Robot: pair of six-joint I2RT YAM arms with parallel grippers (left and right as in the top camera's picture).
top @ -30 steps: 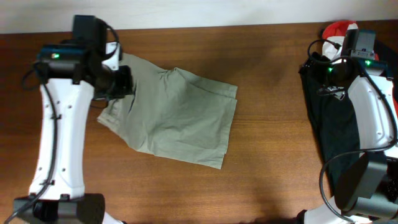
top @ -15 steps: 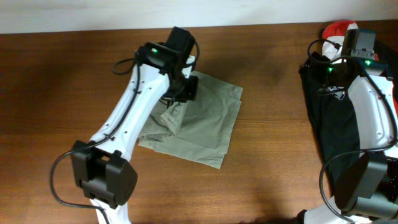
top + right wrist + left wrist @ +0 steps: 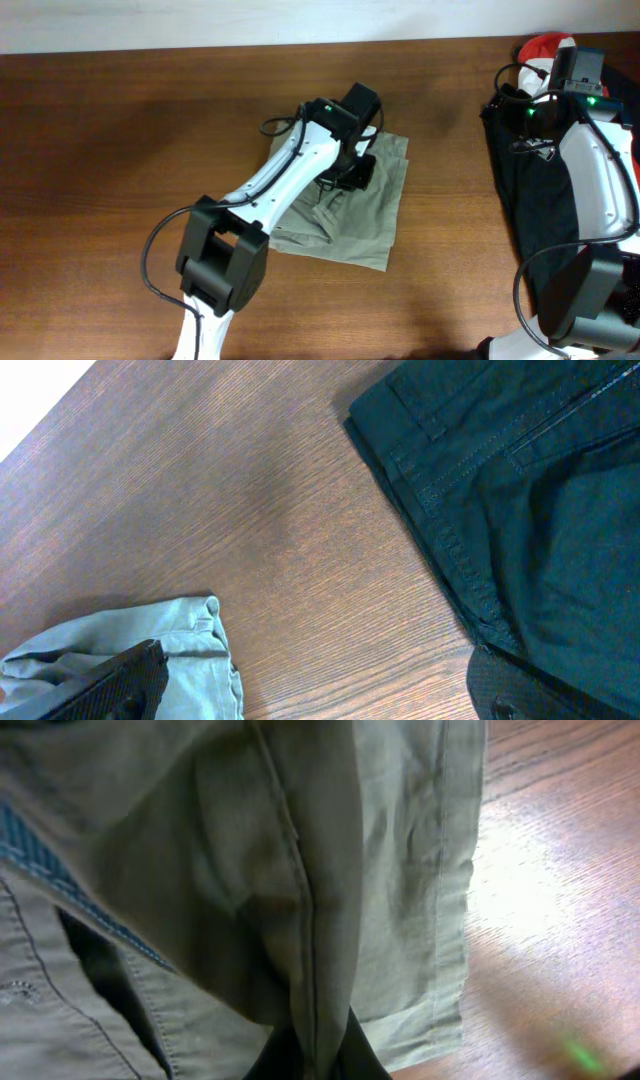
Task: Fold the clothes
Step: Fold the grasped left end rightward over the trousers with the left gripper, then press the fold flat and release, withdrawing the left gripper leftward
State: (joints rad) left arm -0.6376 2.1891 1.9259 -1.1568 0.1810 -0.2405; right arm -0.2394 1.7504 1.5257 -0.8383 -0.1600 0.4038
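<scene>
The khaki-beige shorts (image 3: 345, 215) lie mid-table, doubled over on themselves with a rumpled ridge down the middle. My left gripper (image 3: 357, 172) is over their upper right part, shut on a seamed fold of the fabric. In the left wrist view the shorts (image 3: 330, 870) fill the frame and hang from my gripper (image 3: 312, 1058), with the hem over bare wood. My right gripper (image 3: 512, 108) is open and empty at the black garment's left edge. In the right wrist view (image 3: 315, 695) the shorts (image 3: 190, 635) show only as a far corner.
A black garment (image 3: 540, 200) lies along the right side under my right arm and shows in the right wrist view (image 3: 520, 480). A bunched red-and-white garment (image 3: 545, 47) sits at the back right corner. The brown wooden table (image 3: 150, 130) is bare on the left.
My left gripper has swept from the far left to the right, carrying the shorts' left part over the rest. The shorts are now doubled and shifted right. The right arm has not moved.
</scene>
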